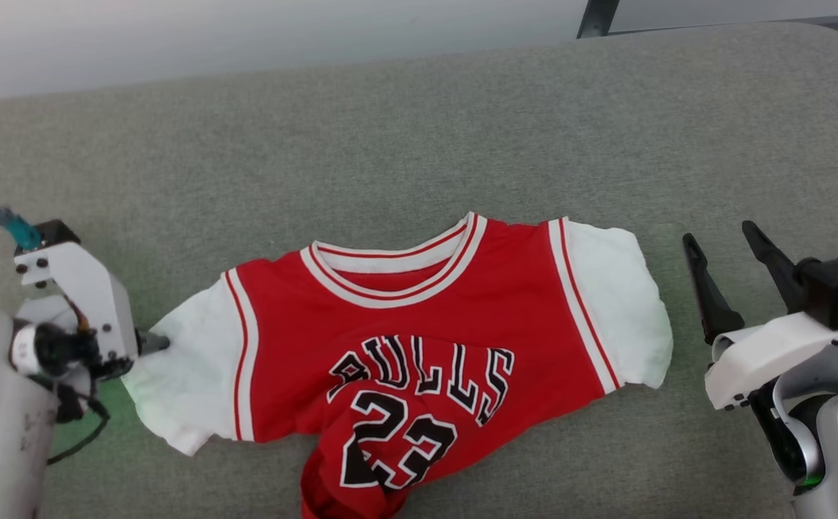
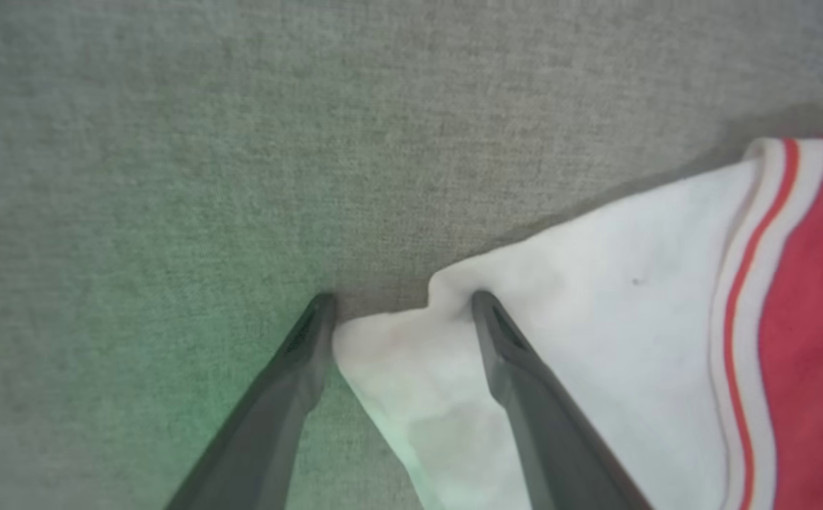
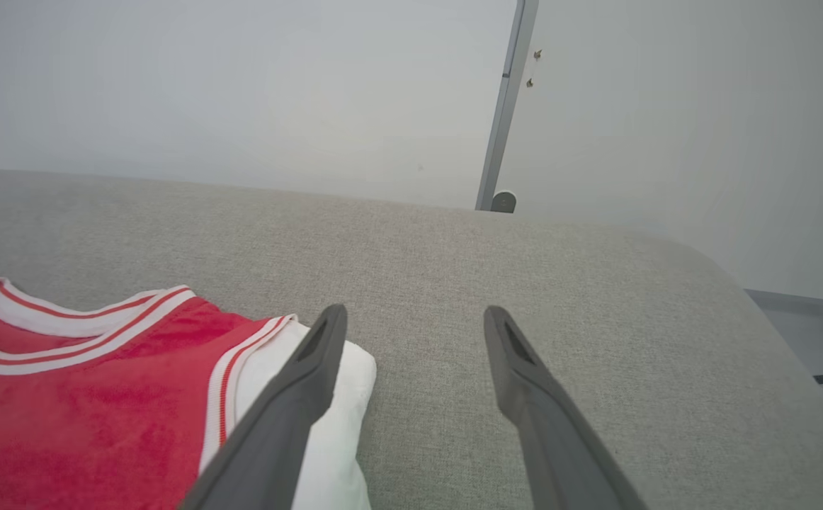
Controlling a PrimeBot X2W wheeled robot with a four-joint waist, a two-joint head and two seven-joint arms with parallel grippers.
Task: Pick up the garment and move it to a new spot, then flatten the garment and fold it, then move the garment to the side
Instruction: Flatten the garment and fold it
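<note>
Head view: shirt (image 1: 419,339) lies front-up in the middle of the gray fabric-covered table (image 1: 419,130), collar away from me, both white sleeves out to the sides. Chest is roughly flat. The lower part (image 1: 372,461) is twisted and bunched toward the bottom edge, with the number creased. So it's not flat yet.

Left end effector (image 2: 401,303): released, jaws wide, down at the outer edge of the left sleeve (image 1: 188,375). In the left wrist view one finger sits on the white cloth, the other on bare table just beside the edge. Nothing pinched.

Right end effector (image 1: 720,234): also released, jaws wide, empty, just beside the right sleeve (image 1: 617,303), not touching it.

Status as I read it: flattening stage. Can't tell from here whether the relocate step counts as done. No fold made, and the shirt sits central, not at the side. To do: pull out the bunched lower part, smooth, fold, shift aside.

Probable next move: close on both sleeves and tension outward.
</note>
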